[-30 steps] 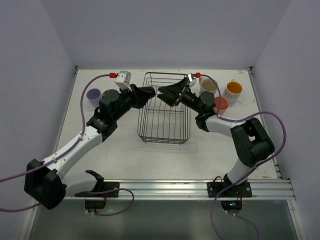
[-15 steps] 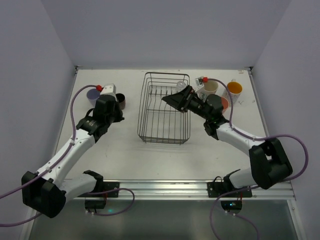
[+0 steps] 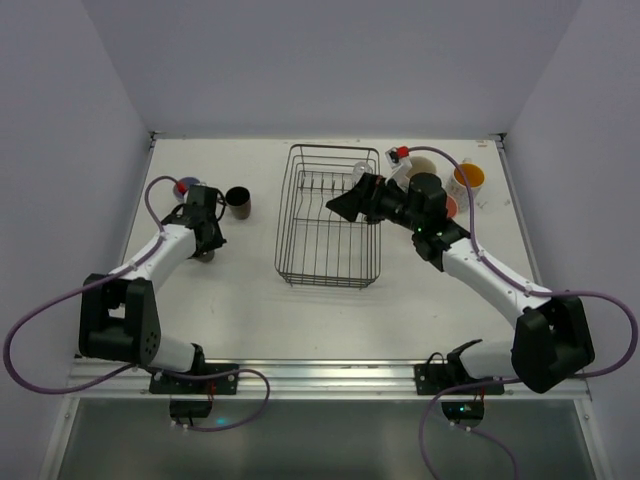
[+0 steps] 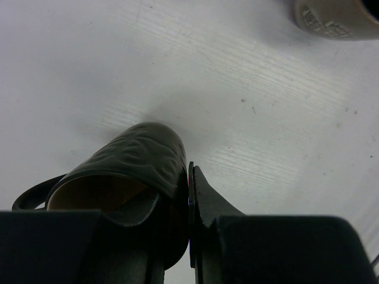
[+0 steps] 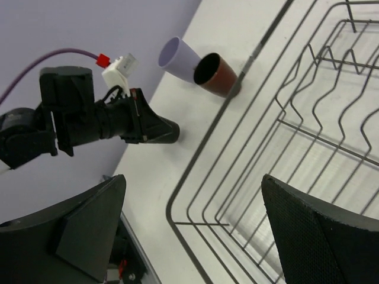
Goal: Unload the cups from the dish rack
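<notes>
The left end effector (image 4: 177, 195) blocks much of its own wrist view. What shows is its fingers shut tight on the wall of the black mug (image 4: 142, 154), which lies tilted on the desk (image 3: 250, 300) left of the rack (image 3: 325, 262), with its handle showing at the left. A brown embossed mug (image 4: 331, 15) is cut off by that view's top edge. From above, the left arm covers most of the lavender tumbler (image 3: 183, 187). The brown mug (image 3: 238, 202) stands just beside it, between it and the rack. The right end effector (image 5: 195, 201) hangs over the rack's far right part with its jaws spread wide, holding nothing. A pale, glassy shape (image 3: 360, 172) sits at that corner, too faint to tell whether it is a cup inside. Right of the rack, the right arm half hides a pink tumbler (image 3: 447, 207). An orange-lined tumbler (image 3: 468, 180) stands upright beyond it.
</notes>
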Tool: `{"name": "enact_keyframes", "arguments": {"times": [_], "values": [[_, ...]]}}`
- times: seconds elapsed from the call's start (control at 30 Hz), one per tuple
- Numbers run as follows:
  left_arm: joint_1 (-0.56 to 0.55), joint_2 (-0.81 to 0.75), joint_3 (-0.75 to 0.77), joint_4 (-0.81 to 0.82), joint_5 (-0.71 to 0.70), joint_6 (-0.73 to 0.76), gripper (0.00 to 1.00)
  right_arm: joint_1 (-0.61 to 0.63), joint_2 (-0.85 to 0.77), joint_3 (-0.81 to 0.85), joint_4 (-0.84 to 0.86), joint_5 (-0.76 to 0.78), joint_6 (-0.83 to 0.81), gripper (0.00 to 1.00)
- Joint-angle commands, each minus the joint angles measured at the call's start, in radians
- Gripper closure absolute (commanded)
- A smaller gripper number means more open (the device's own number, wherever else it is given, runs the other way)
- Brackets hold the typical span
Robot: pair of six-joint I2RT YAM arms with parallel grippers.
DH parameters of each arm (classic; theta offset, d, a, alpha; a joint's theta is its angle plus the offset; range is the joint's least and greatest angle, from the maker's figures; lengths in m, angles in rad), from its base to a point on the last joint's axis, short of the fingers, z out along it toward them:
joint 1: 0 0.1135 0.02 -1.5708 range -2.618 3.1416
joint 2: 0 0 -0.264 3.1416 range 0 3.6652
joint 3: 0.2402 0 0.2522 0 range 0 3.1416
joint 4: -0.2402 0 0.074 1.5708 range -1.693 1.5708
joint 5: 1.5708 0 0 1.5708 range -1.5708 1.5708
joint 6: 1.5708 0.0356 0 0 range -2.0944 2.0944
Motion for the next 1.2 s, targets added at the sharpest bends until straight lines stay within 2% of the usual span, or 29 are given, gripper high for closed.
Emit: {"name": "enact_keyframes", "arguments": {"times": [0.0, 0.1, 0.3, 0.37, 0.4, 0.53, 0.63, 0.77, 0.8, 1.03, 1.17], "values": [[0.038, 0.04, 0.06, 0.041, -0.039, 0.021, 0.95, -0.001, -0.043, 0.054, -0.09, 0.046, -0.102, 0.01], [0.067, 0.08, 0.089, 0.038, -0.053, 0.03, 0.93, 0.005, -0.039, 0.067, -0.097, 0.057, -0.111, 0.01], [0.097, 0.12, 0.125, 0.026, -0.042, 0.056, 0.68, 0.013, 0.018, 0.126, -0.179, 0.117, -0.18, 0.01], [0.098, 0.116, 0.111, 0.033, -0.03, 0.058, 0.62, 0.015, 0.055, 0.157, -0.222, 0.152, -0.216, 0.01], [0.098, 0.105, 0.105, 0.039, -0.025, 0.059, 0.56, 0.016, 0.067, 0.168, -0.234, 0.164, -0.223, 0.01], [0.098, 0.081, 0.092, 0.044, -0.004, 0.061, 0.45, 0.015, 0.108, 0.228, -0.27, 0.229, -0.257, 0.01], [0.098, 0.026, 0.097, 0.052, 0.03, 0.067, 0.37, 0.016, 0.159, 0.313, -0.349, 0.308, -0.3, 0.06], [0.097, -0.091, 0.112, 0.067, 0.121, 0.076, 0.23, 0.015, 0.252, 0.436, -0.461, 0.403, -0.363, 0.21], [0.097, -0.14, 0.112, 0.081, 0.139, 0.079, 0.17, 0.015, 0.288, 0.456, -0.475, 0.437, -0.371, 0.26], [0.072, -0.364, 0.008, 0.2, 0.369, 0.061, 0.11, 0.015, 0.485, 0.686, -0.606, 0.603, -0.432, 0.39], [0.003, -0.479, -0.065, 0.257, 0.459, 0.071, 0.1, 0.016, 0.61, 0.836, -0.716, 0.681, -0.47, 0.42]]}}
